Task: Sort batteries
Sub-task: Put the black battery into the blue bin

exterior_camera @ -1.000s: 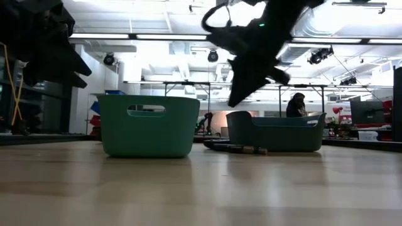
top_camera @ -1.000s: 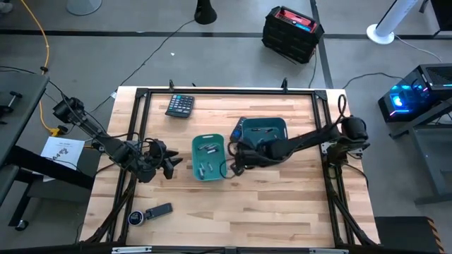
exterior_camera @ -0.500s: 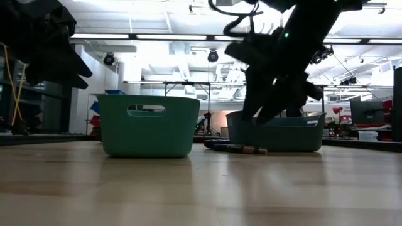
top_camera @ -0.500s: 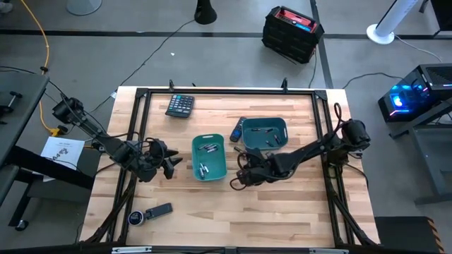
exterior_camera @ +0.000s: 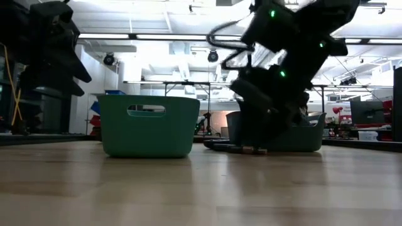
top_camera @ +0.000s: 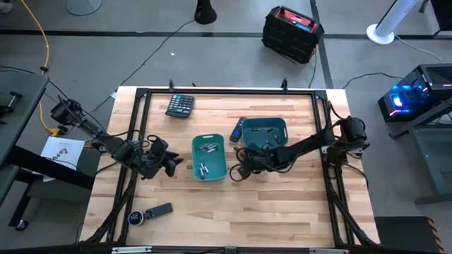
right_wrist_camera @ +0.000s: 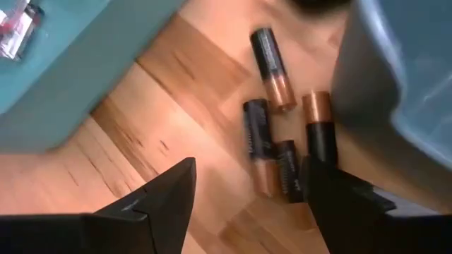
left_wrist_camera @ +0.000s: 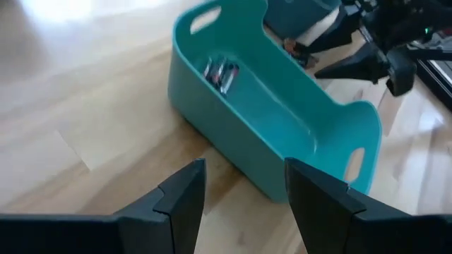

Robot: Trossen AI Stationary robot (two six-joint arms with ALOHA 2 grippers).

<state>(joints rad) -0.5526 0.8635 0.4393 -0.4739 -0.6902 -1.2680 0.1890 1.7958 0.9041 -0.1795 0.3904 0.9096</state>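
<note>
Only the right wrist view shows four batteries [right_wrist_camera: 272, 134] lying on the counter [right_wrist_camera: 162, 127] just ahead of the right end effector [right_wrist_camera: 244, 190], spread wide, empty. The left end effector [left_wrist_camera: 240, 190] hovers open beside a bin [left_wrist_camera: 282, 134] containing more.

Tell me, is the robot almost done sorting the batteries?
Not yet. Some batteries already lie in the light teal bin. The right hand is open, low over four loose batteries on the table between the bins. Those are left. The left hand waits open beside the light bin.
</note>
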